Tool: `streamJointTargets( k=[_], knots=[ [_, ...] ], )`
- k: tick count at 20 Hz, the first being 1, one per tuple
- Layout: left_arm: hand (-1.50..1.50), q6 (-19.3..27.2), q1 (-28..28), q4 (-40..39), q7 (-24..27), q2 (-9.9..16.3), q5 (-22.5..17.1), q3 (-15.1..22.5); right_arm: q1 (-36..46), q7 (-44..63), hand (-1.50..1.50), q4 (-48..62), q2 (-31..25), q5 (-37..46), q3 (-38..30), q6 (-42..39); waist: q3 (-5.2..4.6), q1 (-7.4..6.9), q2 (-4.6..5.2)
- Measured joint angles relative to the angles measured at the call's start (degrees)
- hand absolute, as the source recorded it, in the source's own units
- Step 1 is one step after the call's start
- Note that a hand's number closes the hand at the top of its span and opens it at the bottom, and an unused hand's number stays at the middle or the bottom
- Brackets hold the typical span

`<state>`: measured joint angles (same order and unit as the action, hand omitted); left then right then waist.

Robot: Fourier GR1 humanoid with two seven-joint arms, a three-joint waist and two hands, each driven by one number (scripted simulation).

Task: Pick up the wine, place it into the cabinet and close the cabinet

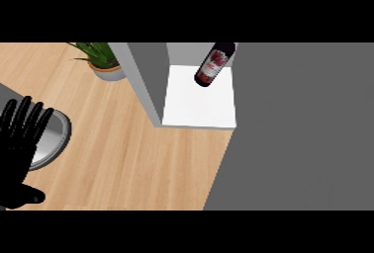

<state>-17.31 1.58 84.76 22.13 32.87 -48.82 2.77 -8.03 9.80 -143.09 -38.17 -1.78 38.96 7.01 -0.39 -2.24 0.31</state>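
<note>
The wine bottle (214, 64), dark with a red label, stands inside the open cabinet (199, 104) on its white floor, towards the back right. The cabinet's grey side wall (144, 79) rises on the left of that white floor. My left hand (21, 138) shows at the left edge with its fingers straight and pointing up, far from the bottle and holding nothing. My right hand does not show anywhere in the head view.
A potted green plant (102, 62) stands at the back left on the wooden counter (139, 158). A round metal plate (53, 138) lies partly under my left hand. A large grey surface (300, 138) fills the right side.
</note>
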Motion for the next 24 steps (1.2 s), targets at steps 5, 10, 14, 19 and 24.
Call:
streamJointTargets(
  k=[5,10,14,19,24],
  knots=[
    [-1.5,-0.9,-1.0,-0.7,-0.7,0.5,-0.2,-0.3,7.6,5.6,1.5,2.1,5.7,-0.9,-2.1,0.5,-0.08,-1.06,0.17],
    [-1.5,-2.4,-1.4,-1.6,-1.1,1.3,-0.6,-1.0,18.5,12.7,1.5,7.4,15.0,-2.5,0.1,2.2,-0.1,-1.75,0.08],
    [-1.5,-3.8,-1.4,-3.3,-1.1,1.7,-1.1,-2.0,30.5,20.3,1.5,13.9,26.5,-2.1,2.7,5.2,-0.03,-1.03,-0.11],
    [-1.5,-4.6,-0.7,-4.3,-0.9,1.8,-1.3,-3.6,46.5,25.3,1.5,26.6,34.3,-4.5,0.2,10.3,0.26,-0.37,-0.15],
    [-1.5,-5.8,0.1,-4.4,-1.1,1.3,-1.2,-4.6,59.0,24.5,1.5,39.3,36.8,-9.5,-3.4,14.6,0.4,0.25,-0.2]
  ],
)
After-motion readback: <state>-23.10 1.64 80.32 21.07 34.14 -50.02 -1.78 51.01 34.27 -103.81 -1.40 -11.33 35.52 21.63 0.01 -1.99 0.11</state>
